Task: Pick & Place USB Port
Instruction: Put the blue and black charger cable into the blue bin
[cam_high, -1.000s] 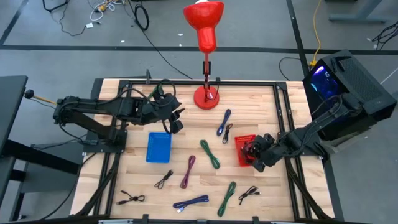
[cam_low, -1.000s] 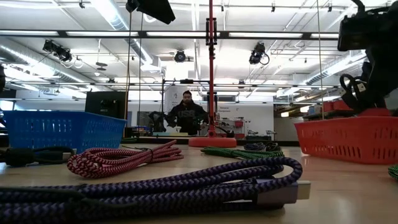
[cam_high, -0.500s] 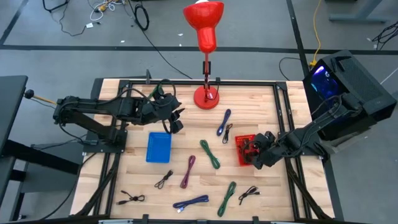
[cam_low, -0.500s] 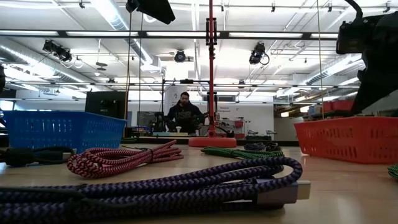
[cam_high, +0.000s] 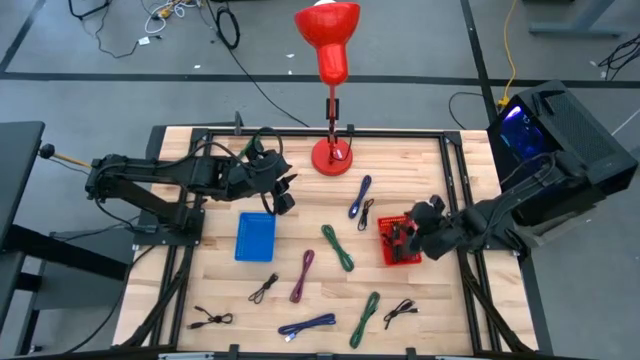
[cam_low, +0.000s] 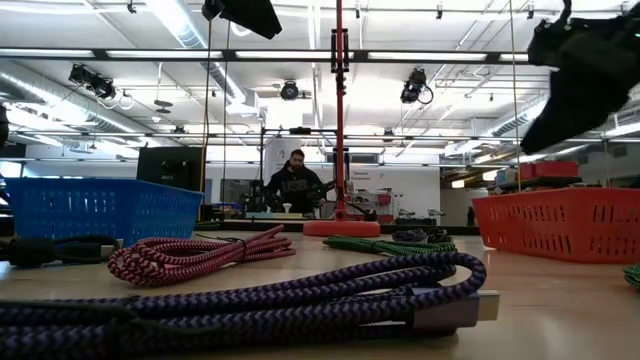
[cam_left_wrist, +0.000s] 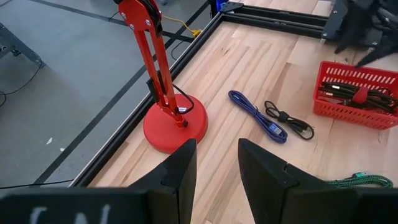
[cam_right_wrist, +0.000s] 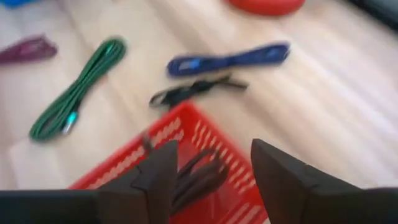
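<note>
My right gripper hangs open and empty above the red basket, which stands on the table's right side and holds dark cables. In the low view this arm is high above the basket. My left gripper is open and empty over the far left of the table, near the red lamp base. Loose USB cables lie flat on the table: blue, black, green, maroon.
A blue basket stands left of centre. More cables lie near the front edge: black, black, blue, green, black. The red lamp stand rises at the far middle. A person sits beyond the table.
My right gripper has gone up from the red basket and a little toward the table's far edge. The basket has stayed in place.
</note>
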